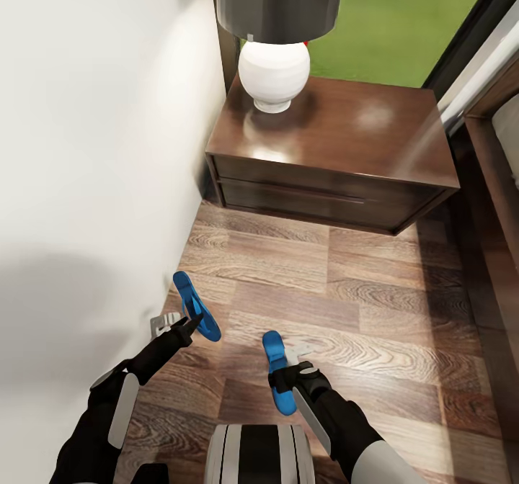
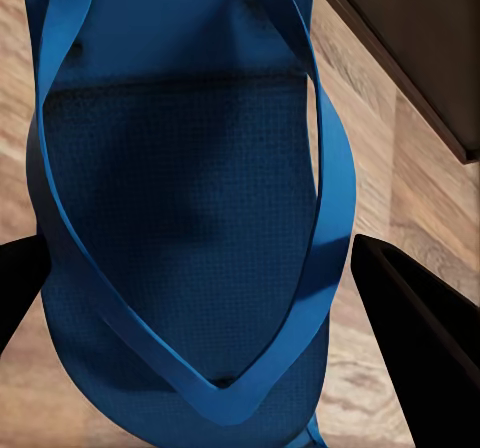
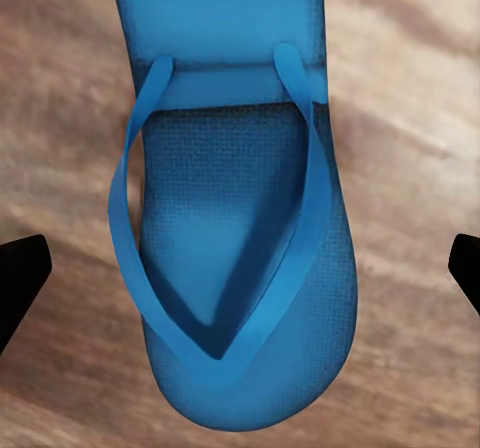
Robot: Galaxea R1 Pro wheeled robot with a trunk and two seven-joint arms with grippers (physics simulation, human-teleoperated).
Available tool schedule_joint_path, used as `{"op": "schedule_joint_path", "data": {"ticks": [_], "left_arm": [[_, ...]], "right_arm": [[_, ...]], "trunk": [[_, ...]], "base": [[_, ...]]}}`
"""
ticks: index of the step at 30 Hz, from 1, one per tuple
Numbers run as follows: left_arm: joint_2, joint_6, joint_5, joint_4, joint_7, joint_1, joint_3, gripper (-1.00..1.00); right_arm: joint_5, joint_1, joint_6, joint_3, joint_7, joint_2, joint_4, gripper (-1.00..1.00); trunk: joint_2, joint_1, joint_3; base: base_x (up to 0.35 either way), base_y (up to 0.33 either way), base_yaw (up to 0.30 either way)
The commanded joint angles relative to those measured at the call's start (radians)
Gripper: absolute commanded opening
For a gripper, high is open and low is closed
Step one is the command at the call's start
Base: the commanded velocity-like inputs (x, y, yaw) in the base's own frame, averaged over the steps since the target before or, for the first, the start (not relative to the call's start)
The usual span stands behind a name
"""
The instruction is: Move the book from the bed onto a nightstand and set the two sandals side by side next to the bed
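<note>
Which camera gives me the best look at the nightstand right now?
The head view: the nightstand shows whole there, glossy top, drawer fronts and the lamp standing on it. The left wrist view catches only a dark corner beyond the sandal.

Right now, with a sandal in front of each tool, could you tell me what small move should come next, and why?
Probably close the left tool on the left sandal. That sandal lies angled beside the wall, apart from the right sandal, and its sole sits between the open fingers in the left wrist view, so it could then be brought alongside.
</note>
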Motion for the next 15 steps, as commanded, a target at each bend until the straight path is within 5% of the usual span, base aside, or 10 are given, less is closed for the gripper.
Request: {"op": "schedule_joint_path", "data": {"ticks": [1, 15], "left_arm": [[-0.001, 0.009, 0.007, 0.0, -0.004, -0.001, 0.003, -1.0], [-0.001, 0.009, 0.007, 0.0, -0.004, -0.001, 0.003, -1.0]], "right_arm": [[-0.011, -0.001, 0.003, 0.004, -0.009, -0.001, -0.001, 1.0], [-0.011, -0.001, 0.002, 0.004, -0.005, 0.0, -0.004, 1.0]], "trunk": [[0.0, 0.0, -0.001], [0.0, 0.0, -0.001]], "base": [[0.0, 0.0, 0.0], [0.0, 0.0, 0.0]]}}
